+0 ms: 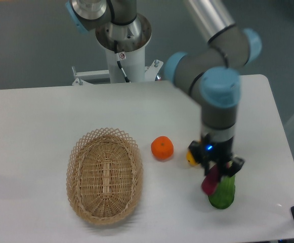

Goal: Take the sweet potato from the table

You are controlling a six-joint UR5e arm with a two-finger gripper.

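The white counter [30,116] carried an oval wicker basket [104,175] with nothing visible inside. The arm [215,76] reached down at a tilt at the right side. Its claw [213,174] was clamped on the magenta sweet potato [209,183], tilted, overlapping a green vegetable [222,193]. An orange [162,148] sat left; something yellow [191,158] peeked out behind the claw.

The sweet potato [209,181] at the black gripper [218,174] shows dark magenta, with a glossy green vegetable [222,193] just below it and a yellow-orange one [192,158] peeking out at the gripper's left. Farther left sit a bright orange fruit [162,148] and a tan wicker basket [105,175] with an open lattice rim. The table [30,131] is plain white, and the arm [215,66] is grey with light blue joint caps.
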